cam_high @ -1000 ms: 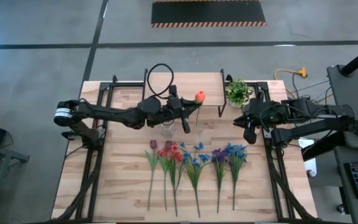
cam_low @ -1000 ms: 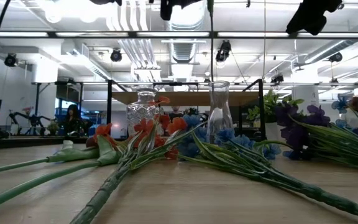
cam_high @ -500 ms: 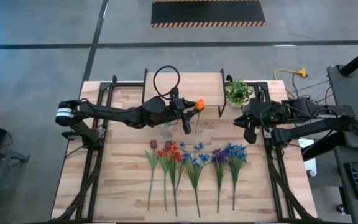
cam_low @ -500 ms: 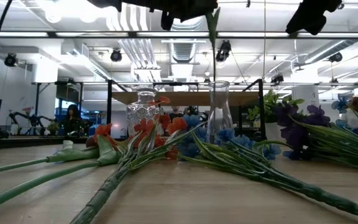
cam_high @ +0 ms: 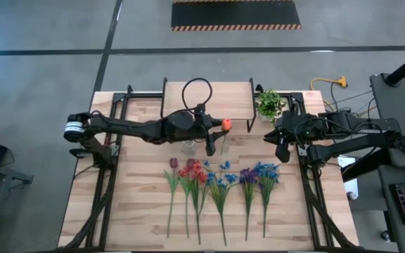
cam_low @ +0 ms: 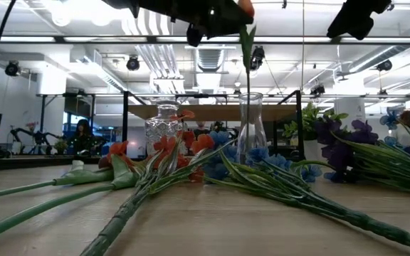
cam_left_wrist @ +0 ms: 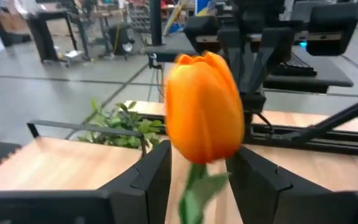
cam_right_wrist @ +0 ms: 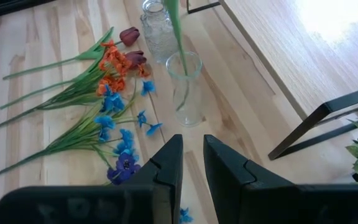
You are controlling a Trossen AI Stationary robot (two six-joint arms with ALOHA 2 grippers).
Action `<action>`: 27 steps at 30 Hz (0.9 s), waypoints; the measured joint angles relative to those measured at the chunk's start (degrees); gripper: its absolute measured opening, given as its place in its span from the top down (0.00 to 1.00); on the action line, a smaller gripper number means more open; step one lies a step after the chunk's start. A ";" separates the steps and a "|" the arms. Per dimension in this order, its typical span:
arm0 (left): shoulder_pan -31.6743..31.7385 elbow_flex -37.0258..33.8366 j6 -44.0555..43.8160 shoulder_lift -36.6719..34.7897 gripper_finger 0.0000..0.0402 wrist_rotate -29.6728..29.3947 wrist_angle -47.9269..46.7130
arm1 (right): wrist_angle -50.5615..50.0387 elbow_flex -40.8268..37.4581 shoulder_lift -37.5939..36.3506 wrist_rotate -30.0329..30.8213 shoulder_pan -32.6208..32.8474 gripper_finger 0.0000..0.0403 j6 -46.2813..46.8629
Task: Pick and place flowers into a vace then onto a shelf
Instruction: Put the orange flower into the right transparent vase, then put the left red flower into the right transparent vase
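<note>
Orange tulip [cam_left_wrist: 205, 106] in left tool [cam_high: 213, 133], stem inside glass vase [cam_right_wrist: 184, 87]

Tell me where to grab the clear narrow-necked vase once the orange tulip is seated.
Grip the narrow-necked vase at its slim neck, coming in level from the side. The orange tulip stem stands out of its mouth, blocking a top approach, and the neck looks the narrowest span for a tool.
</note>
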 joint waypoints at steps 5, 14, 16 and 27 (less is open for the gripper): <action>0.55 -0.07 -0.65 -0.01 0.61 0.58 -2.93 | 0.02 0.00 0.00 0.00 0.00 0.86 0.04; 1.14 0.26 -1.87 -0.54 0.51 0.84 -5.66 | 0.07 0.00 0.00 0.00 0.00 0.86 0.04; 1.25 0.54 -1.84 -1.06 0.51 -0.41 -7.52 | 0.09 0.00 0.00 0.00 0.00 0.86 0.04; 1.60 3.23 -7.36 -5.93 0.51 -1.81 -30.21 | 0.02 0.00 0.00 0.00 -0.02 0.86 -0.29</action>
